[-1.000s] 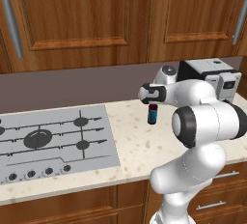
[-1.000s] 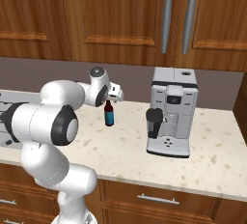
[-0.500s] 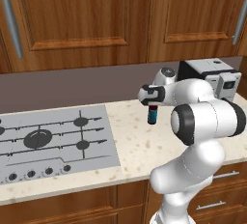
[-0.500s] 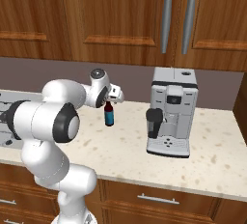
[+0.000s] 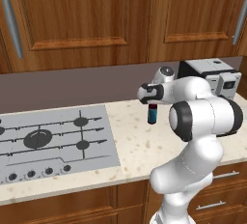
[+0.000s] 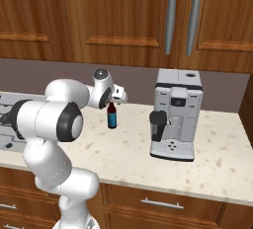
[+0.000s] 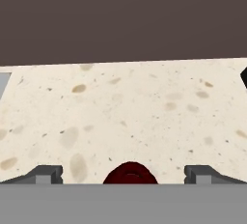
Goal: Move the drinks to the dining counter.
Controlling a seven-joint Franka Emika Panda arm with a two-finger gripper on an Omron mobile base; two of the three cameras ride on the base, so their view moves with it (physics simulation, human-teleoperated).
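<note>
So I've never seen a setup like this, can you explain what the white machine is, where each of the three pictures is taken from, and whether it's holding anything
The white machine is a robot arm in a computer-rendered kitchen. Two cameras sit behind it, one to its left and one to its right, looking over it at a beige counter. The third camera rides on its hand. On the counter stand a grey stovetop, a coffee machine and a short dark-red bottle with blue label. The pincer is wide open just above the bottle; in the hand view the bottle's red top sits between the two fingertips. Nothing is held yet.
</note>
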